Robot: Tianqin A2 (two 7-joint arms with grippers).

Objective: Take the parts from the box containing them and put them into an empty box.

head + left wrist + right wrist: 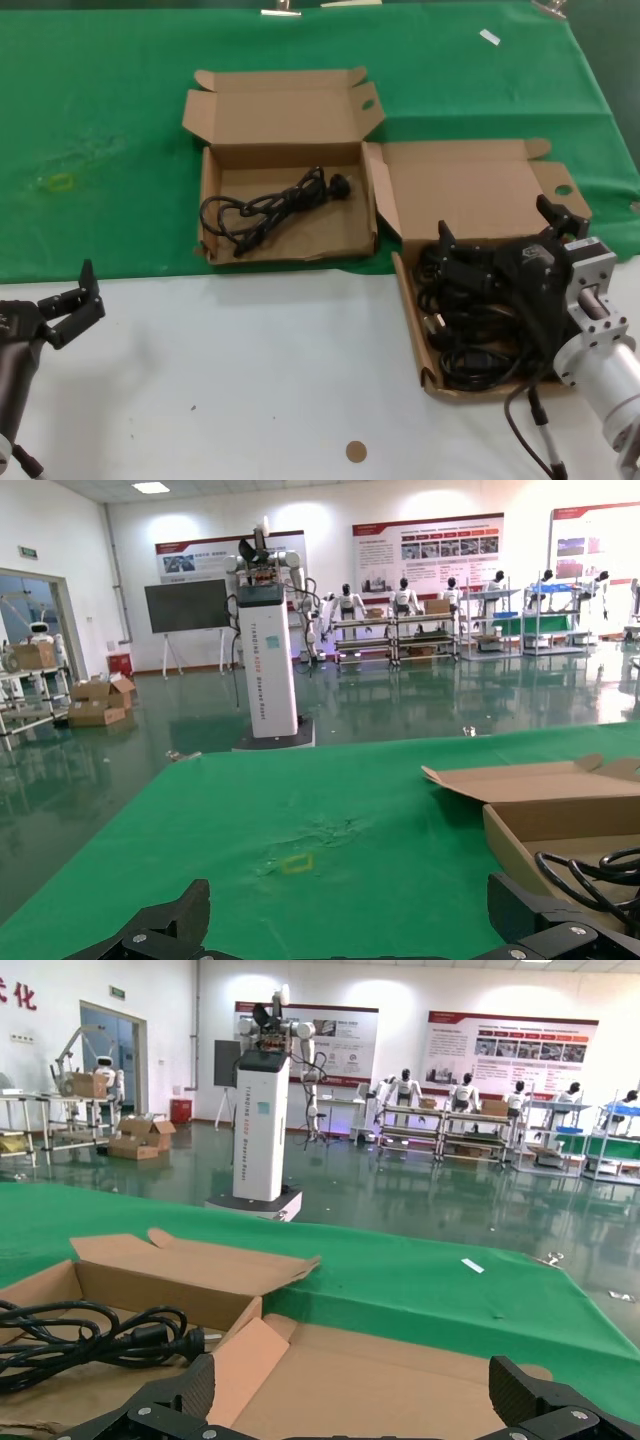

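- The right gripper [497, 232] has its jaws spread wide with nothing between them; it hangs over the heap of black power cords [480, 325] in the box with the deep lid [470, 185].
- The left gripper [78, 303] also has its jaws parted and holds nothing; it waits low near the table's front left edge, well apart from both boxes.
- The box with the deep lid sits toward the table's right side, its tray on the white strip at the front [250, 370] and its lid lying back on the green cloth [110, 120]. The cords fill most of the tray.
- The box with the shallow lid [285, 110] rests on the green cloth just beside the full box's left side. One looped cord [268, 212] lies in its tray, its plug toward the back right corner.
- A small brown disc [356, 451] lies on the white strip near the front edge.
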